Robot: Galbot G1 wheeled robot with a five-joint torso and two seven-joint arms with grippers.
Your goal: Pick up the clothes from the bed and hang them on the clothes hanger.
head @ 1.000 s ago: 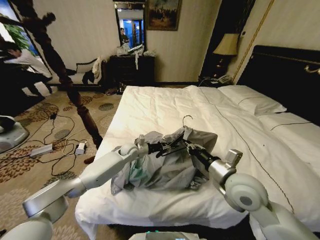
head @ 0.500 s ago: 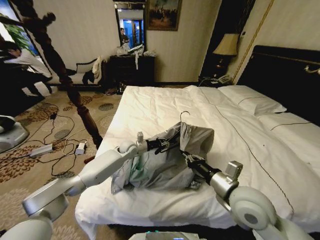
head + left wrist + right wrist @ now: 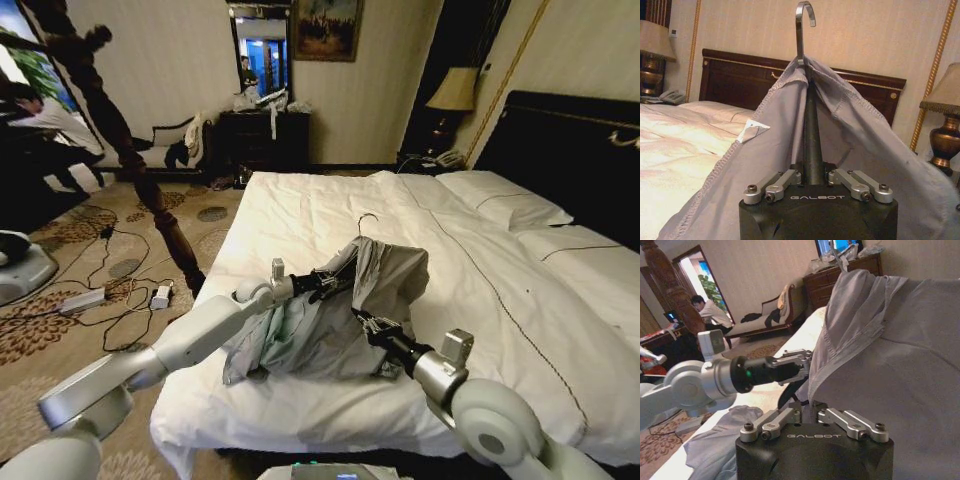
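Left claw [image 3: 812, 177] clamps the clothes hanger [image 3: 807, 75] under the clothes [image 3: 340, 310]; right claw [image 3: 812, 412] nips their cloth.

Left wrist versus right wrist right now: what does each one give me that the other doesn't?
Left wrist alone: the clothes hanger clamped in the left tool, its metal hook standing above the collar, with the dark headboard and a lamp behind.

Right wrist alone: the left tool seen from the side, the right tool against the fabric, and a dresser.

Both: the grey shirt draped over the hanger, and the white bed.
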